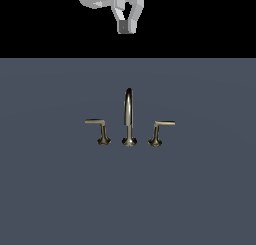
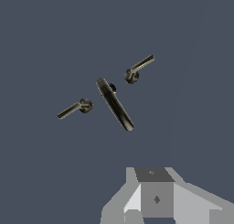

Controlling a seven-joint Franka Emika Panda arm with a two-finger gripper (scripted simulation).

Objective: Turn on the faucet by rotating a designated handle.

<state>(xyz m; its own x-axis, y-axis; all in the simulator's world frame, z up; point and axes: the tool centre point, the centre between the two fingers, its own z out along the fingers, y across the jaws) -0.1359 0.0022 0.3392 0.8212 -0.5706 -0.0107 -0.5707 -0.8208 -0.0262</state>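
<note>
Left lever (image 1: 97,130): bar pointing to the exterior view's left; not the target.
Spout (image 1: 128,114): tall arch, almost straight below the fingers, well apart.
Handle (image 1: 160,131): bar pointing to the exterior view's right; below the fingers and off to that side, untouched.
Gripper (image 1: 126,28): high above the faucet (image 2: 114,103), fingers drawn narrow, holding nothing.
Step, as judged: approach, not yet begun. Next: descend toward the handle's bar, fingertip beside it to push.
</note>
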